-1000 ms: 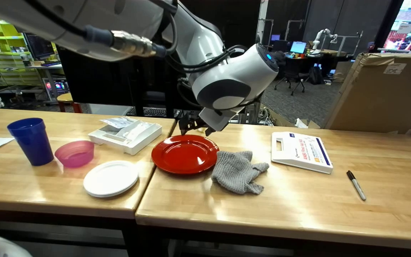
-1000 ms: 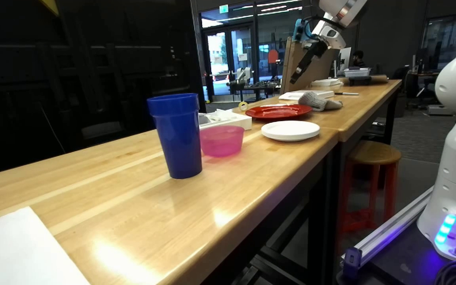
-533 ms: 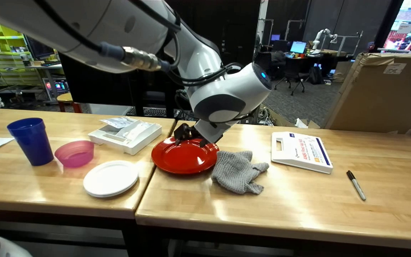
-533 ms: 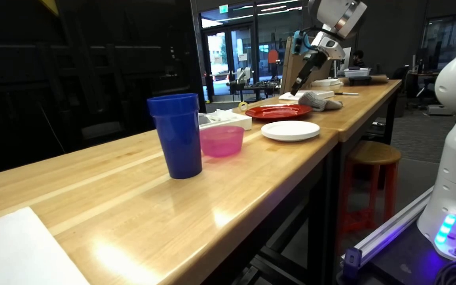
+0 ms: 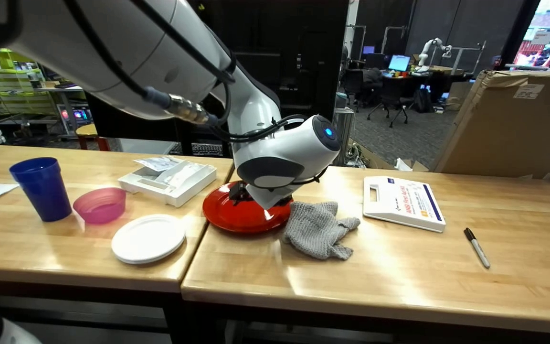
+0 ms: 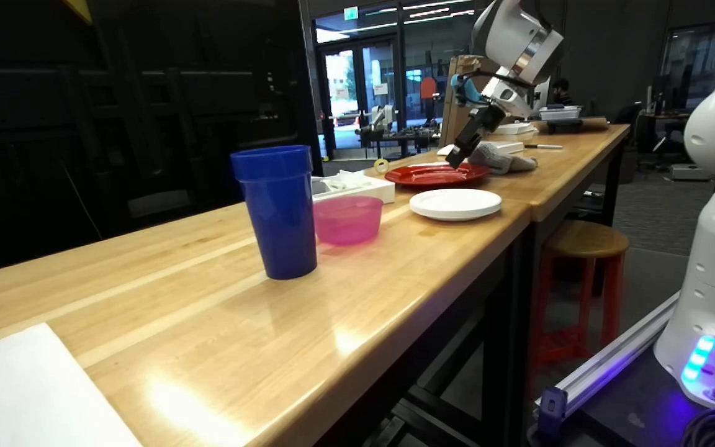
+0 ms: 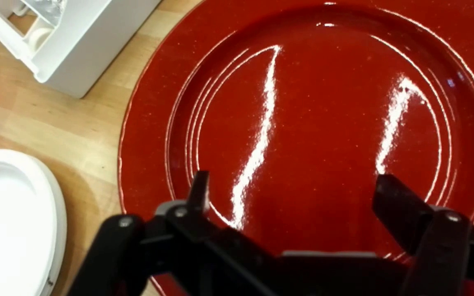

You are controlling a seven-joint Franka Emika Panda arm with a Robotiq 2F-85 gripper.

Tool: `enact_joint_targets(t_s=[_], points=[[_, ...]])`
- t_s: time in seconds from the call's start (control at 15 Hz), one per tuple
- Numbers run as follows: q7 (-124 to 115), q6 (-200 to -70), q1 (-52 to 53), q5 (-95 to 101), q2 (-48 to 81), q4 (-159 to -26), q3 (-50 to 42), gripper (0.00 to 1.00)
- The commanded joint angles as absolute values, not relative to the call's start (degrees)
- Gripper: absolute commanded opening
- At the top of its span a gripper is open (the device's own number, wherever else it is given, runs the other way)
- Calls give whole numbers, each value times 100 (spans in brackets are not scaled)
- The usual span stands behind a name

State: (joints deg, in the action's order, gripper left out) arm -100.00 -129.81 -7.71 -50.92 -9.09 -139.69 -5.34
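Note:
My gripper [image 7: 291, 176] is open and empty, its two black fingers wide apart, pointing down over the red plate [image 7: 323, 123]. In both exterior views the gripper [image 5: 259, 202] [image 6: 455, 160] hangs above the plate [image 5: 241, 220] [image 6: 426, 179]; whether the tips touch it I cannot tell. The arm hides part of the plate's far right side. A crumpled grey knitted cloth [image 5: 315, 231] lies against the plate's right side in an exterior view. A stack of white plates [image 5: 148, 239] lies to the left; it also shows in the wrist view [image 7: 10, 222].
A white compartment tray [image 5: 194, 188] stands behind the white plates. A pink bowl [image 5: 100, 208] and blue cup [image 5: 43, 191] stand further left. A white case [image 5: 401, 203], a marker [image 5: 477, 248] and a cardboard box [image 5: 509, 129] are to the right. A tape roll [image 6: 382, 166] stands behind the plate.
The gripper has come down and slightly toward the near side over the red plate, staying open. The plate, cloth and other table things have not moved.

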Motion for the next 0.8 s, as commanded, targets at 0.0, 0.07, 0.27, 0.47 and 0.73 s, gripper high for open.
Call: enact_joint_targets(t_s=[0.0,0.07,0.27,0.47,0.73], points=[[-10092,-13172,-701,-5240,-845,-13963,-460,100],[-10107,-13169,-692,-5251,-812,-13943,-454,100],[-10224,-13114,-678,-5208,-700,-13887,-444,100],[-10306,-13062,-649,-5195,-557,-13821,-441,100],[-10293,-13075,-647,-5193,-681,-13783,-461,100]])
